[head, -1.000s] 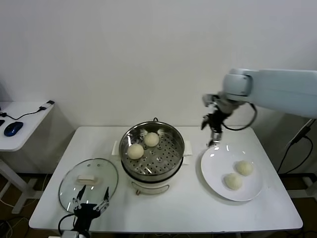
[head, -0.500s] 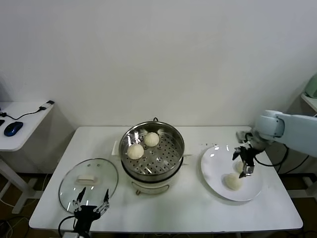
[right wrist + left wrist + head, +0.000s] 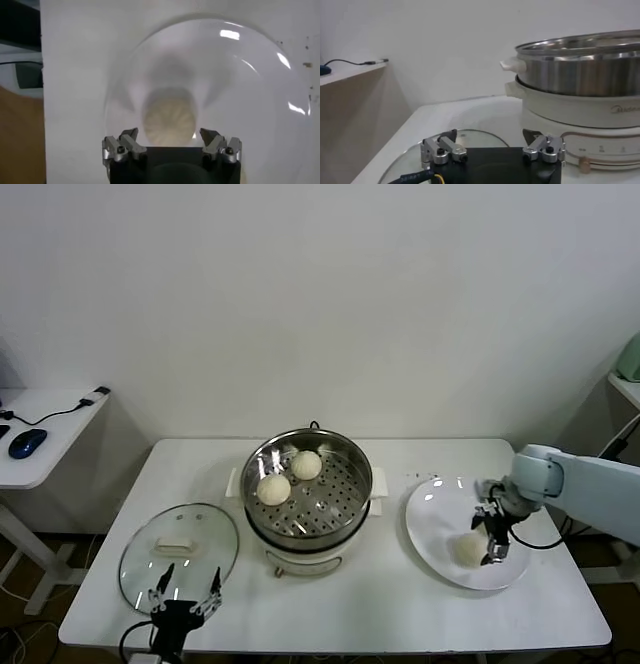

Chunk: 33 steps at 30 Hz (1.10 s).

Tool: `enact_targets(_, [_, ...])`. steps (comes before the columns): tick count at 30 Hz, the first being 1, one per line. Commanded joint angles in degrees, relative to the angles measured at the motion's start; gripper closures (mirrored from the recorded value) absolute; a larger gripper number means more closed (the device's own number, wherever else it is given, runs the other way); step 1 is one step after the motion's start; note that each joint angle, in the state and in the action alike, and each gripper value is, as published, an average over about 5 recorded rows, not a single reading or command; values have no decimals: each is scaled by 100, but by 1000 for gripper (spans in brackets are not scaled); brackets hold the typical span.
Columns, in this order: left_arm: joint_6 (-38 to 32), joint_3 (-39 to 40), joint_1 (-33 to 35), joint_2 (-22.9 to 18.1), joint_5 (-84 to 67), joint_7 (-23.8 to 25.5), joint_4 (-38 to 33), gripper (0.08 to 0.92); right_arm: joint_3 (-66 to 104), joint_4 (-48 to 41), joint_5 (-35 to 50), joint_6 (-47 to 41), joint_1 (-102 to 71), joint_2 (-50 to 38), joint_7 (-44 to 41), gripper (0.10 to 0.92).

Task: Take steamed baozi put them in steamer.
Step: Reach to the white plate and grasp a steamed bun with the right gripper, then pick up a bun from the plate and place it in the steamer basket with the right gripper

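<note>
The steel steamer [image 3: 340, 509] stands mid-table with two steamed baozi [image 3: 306, 465] [image 3: 274, 488] on its perforated tray. On the white plate [image 3: 432, 524] to the right lie two more baozi [image 3: 466, 549]. My right gripper [image 3: 489, 542] hangs low over the plate right beside one of them, open. In the right wrist view a baozi [image 3: 170, 120] sits just ahead of the spread fingers of that gripper [image 3: 170, 137], untouched. My left gripper [image 3: 183, 599] waits open at the table's front left, over the glass lid; its wrist view shows the steamer [image 3: 580, 75] from the side.
A glass lid [image 3: 180, 549] with a white handle lies flat at the front left. A side table [image 3: 40, 434] with a blue mouse stands further left. The right forearm reaches in from the table's right edge. A cable runs behind the steamer.
The right arm swung from above the plate's far edge out to the right and down, bringing its open gripper low over the baozi on the plate. The left gripper stayed put.
</note>
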Motion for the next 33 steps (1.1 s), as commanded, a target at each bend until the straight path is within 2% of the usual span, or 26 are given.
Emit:
enact_targets(1, [-2,-6,1,0,1,-2,7,177,432,-155,-159,-63,-504,73,117,203])
enact_targets(5, [-6,16,20,-7,27,-5,3,177,417,-88,-172,-78,-435,55,122,224])
enact_targets(11, [-11,29,31,-10,36,-15,2,177,346,61,-172,-70,-208,-21,75,361])
enact_targets(17, [-5,80,31,-30,55,-21,-10,177,-276,158,-104,214,1136,89,-305,388])
enact_targets(22, [-6,97,51,-30,70,-24,-41,177,-1238,-62,434,930,3126,999,-834,392])
enact_targets(26, [-4,102,61,-11,75,-24,-60,177,-1189,-316,846,1799,4105,1967,-1214,389])
enact_targets(29, [2,98,61,7,80,-21,-80,177,-862,-269,1102,2517,4440,2666,-1472,389])
enact_targets(33, [6,76,58,32,71,-20,-99,177,-466,256,1111,3037,4445,3493,-1653,389])
